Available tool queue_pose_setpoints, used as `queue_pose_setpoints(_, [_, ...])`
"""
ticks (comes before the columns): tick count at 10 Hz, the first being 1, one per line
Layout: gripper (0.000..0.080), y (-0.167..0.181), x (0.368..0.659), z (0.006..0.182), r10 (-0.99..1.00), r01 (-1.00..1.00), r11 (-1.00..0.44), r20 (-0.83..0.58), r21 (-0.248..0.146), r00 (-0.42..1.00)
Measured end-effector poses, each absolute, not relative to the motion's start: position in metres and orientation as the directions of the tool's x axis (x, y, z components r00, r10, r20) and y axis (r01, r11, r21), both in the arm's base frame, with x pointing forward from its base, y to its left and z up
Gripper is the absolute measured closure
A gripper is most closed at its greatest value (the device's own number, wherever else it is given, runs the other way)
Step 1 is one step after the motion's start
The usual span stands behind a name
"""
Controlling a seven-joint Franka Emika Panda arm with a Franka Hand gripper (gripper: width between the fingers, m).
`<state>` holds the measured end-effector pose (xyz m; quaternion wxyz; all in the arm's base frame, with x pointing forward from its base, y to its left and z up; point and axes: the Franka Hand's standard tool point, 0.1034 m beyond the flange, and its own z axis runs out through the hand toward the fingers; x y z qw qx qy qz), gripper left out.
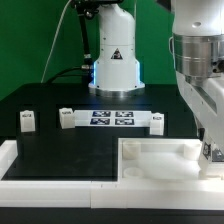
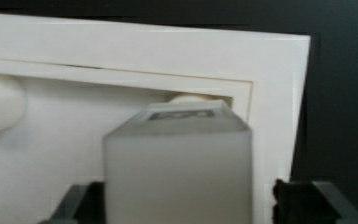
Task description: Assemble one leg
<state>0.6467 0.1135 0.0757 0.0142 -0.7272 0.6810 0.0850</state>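
My gripper (image 2: 194,205) is half open around a white leg (image 2: 181,160), one dark finger on each side of it. The leg's tip, with its black-and-white marker, meets a corner hole (image 2: 197,98) of the large white square panel (image 2: 87,130). In the exterior view the gripper (image 1: 210,148) stands low over the near corner of the panel (image 1: 150,160) on the exterior view's right; the leg is mostly hidden there. Three more legs stand on the black table: one (image 1: 27,120), a second (image 1: 66,118) and a third (image 1: 157,122).
The marker board (image 1: 110,119) lies flat between the loose legs. The robot's base (image 1: 113,60) stands behind it. A white raised border (image 1: 40,182) runs along the front and the exterior view's left, against the panel.
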Motion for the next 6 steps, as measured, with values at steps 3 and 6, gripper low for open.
queue_pose_setpoints(3, [0.0156,0.1154,0.6462,0.0773,-0.968,-0.975,-0.212,-0.154,0.072,0.199])
queue_pose_setpoints(6, [0.0151,0.1202,0.6430,0.0775,-0.823,-0.834,-0.552,-0.169,0.015,0.542])
